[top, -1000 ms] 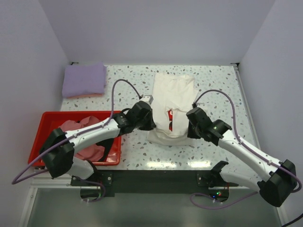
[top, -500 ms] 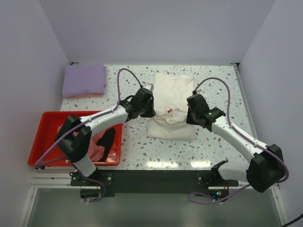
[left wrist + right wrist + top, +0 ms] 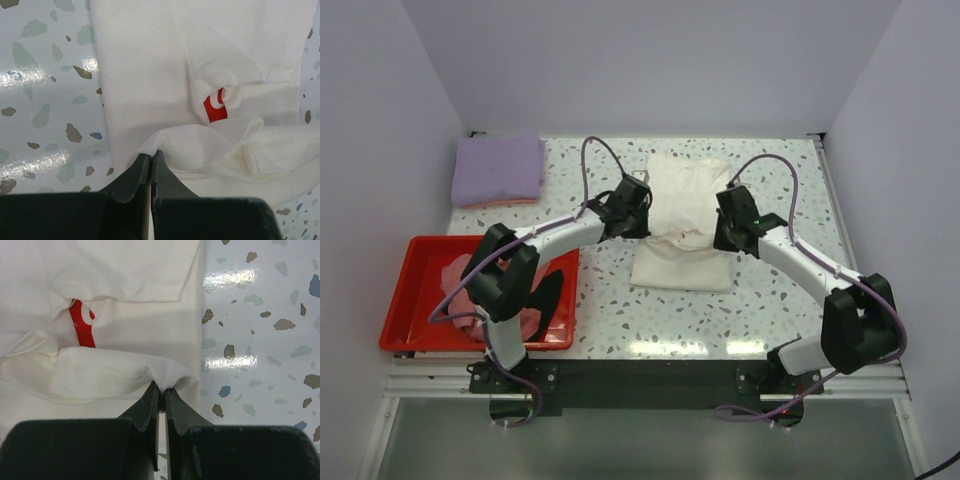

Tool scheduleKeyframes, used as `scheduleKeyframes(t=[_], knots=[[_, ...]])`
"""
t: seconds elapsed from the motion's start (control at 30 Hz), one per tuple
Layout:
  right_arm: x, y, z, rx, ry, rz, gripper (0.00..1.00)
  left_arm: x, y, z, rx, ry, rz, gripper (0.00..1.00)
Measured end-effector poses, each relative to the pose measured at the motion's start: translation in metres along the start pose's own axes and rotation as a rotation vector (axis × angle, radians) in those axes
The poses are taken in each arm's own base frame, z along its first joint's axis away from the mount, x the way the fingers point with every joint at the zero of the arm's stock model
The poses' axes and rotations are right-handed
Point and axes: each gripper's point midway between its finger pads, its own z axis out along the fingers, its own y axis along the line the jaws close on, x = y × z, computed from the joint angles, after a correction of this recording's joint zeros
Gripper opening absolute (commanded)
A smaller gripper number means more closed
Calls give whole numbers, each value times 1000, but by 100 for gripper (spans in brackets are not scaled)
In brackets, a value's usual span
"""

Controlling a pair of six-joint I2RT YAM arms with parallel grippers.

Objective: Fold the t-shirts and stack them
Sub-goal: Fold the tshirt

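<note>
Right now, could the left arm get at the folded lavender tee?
Probably, but not yet: the left gripper is pinched shut on the cream tee. Nothing stands between it and the lavender tee, so the way looks free once it lets go.

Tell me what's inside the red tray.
The red tray holds a pink t-shirt and a black t-shirt, bunched. The left arm crosses over them, hiding the middle; whatever lies underneath cannot be seen.

Centre of the table (image 3: 610, 310): the middle shirt (image 3: 685, 215) is being folded. The left gripper (image 3: 150, 155) pinches its left edge and the right gripper (image 3: 161, 387) its right edge. Far left corner: a folded shirt (image 3: 500, 170). Near left, in front of it: the tray (image 3: 398, 300), with loose shirts (image 3: 460, 275) inside
</note>
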Motion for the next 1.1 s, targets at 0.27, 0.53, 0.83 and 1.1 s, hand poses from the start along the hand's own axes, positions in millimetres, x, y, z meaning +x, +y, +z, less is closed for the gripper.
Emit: scheduleKeyframes(t=[0.27, 0.53, 0.83, 1.1], knots=[[1, -6, 29, 0, 52, 22, 6, -4, 16, 21, -45, 20, -5, 0], [0, -9, 49, 5, 92, 41, 21, -12, 23, 35, -48, 27, 7, 20], [-37, 1, 45, -50, 46, 58, 81, -30, 23, 38, -28, 10, 51, 99], [-33, 19, -7, -244, 0, 37, 99, -23, 17, -19, 59, -37, 34, 100]])
